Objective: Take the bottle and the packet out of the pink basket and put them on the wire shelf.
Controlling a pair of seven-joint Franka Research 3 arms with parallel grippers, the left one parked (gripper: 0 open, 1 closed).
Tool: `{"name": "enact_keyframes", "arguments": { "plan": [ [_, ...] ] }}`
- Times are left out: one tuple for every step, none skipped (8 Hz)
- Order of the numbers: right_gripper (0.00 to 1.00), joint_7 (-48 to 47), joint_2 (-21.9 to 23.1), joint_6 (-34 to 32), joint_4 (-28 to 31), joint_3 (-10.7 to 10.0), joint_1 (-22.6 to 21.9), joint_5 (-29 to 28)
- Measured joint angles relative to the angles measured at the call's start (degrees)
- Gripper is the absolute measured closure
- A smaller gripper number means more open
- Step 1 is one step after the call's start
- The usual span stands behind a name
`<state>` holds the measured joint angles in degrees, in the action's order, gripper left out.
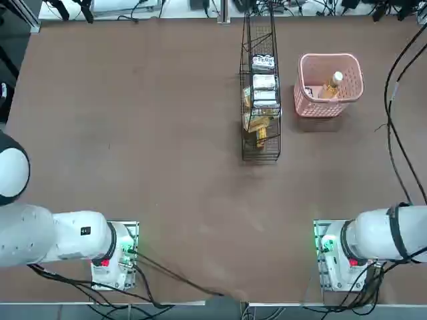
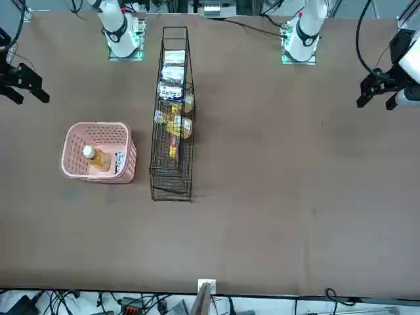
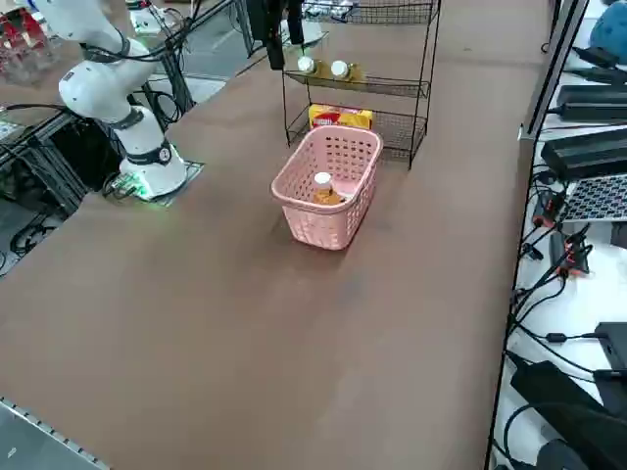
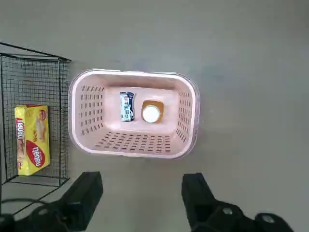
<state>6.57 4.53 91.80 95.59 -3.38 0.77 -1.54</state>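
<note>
Bottle [image 4: 151,112] and packet [image 4: 127,107] sit in pink basket [image 4: 134,149] right of wire shelf [image 1: 261,152]; right gripper [image 4: 142,186], fingers apart, hangs above table [image 1: 167,133].

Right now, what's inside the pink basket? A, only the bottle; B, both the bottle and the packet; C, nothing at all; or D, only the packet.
B: the bottle with its white cap and the packet both lie within the walls of the pink basket, below the right gripper, whose fingers are apart.
</note>
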Motion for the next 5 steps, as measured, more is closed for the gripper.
{"name": "enact_keyframes", "arguments": {
  "plan": [
    [0.0, 0.0, 0.0, -0.1, 0.1, 0.0, 0.0, 0.0],
    [0.0, -0.2, 0.0, -0.2, 0.2, 0.0, 0.0, 0.0],
    [0.0, -0.4, -0.1, -0.2, 0.6, 0.0, 0.0, 0.0],
    [0.0, -0.6, -0.5, -0.1, 1.2, 0.0, 0.0, 0.1],
    [0.0, -0.7, -1.2, 1.0, 2.8, 0.0, 0.1, 0.1]
  ]
}}
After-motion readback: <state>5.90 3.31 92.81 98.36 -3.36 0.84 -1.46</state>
